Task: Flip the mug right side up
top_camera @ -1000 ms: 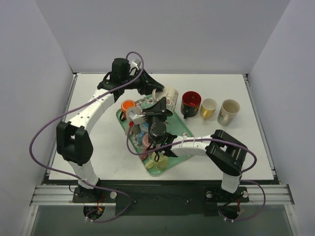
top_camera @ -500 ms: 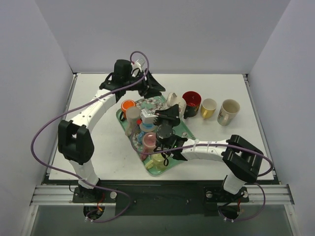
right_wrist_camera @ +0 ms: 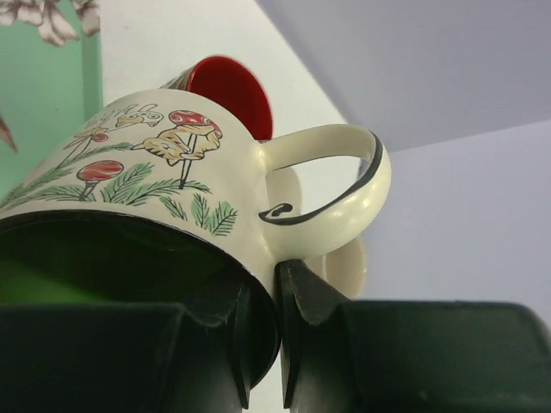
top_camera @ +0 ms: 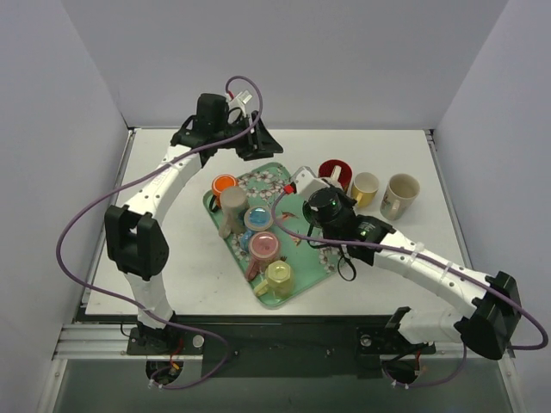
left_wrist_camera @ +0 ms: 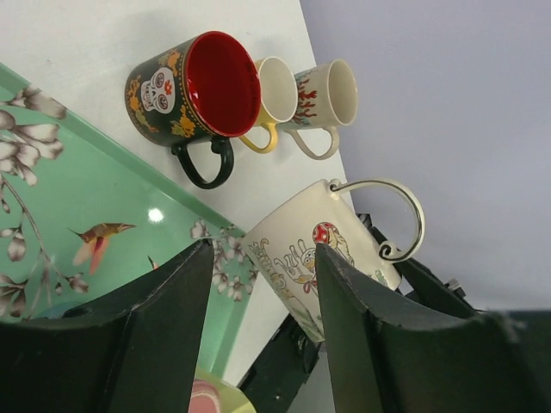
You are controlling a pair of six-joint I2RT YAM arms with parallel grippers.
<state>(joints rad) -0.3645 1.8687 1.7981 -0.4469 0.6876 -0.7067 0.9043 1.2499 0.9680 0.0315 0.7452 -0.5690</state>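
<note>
Pinching the mushroom mug [right_wrist_camera: 155, 163] in the right gripper [right_wrist_camera: 258, 297], fingers narrowed onto the wall at the rim, just beside the root of the handle. Carrying it tilted, mouth toward the palm and base pointing away, above the right edge of the tray [top_camera: 269, 179] and just short of the red mug [top_camera: 334, 170]. Keeping the left gripper [top_camera: 261, 148] spread wide on nothing, well back from the mug. Judging by the gloss, glazed ceramic: expect stiff, slick, rather heavy for so thin a pinch, and apt to chip or shatter if dropped. Best taken deep over the rim close to the handle, or through the loop, to stop any swing. Counting: one held mug; beyond the right fingers three upright in a row, namely red mug, yellow mug [top_camera: 365, 187], cream mug [top_camera: 400, 193]; beside those fingers, on the one tray, five: orange cup [top_camera: 224, 183], grey cup [top_camera: 232, 200], blue cup [top_camera: 258, 218], pink cup [top_camera: 265, 245], lime cup [top_camera: 279, 275].
</note>
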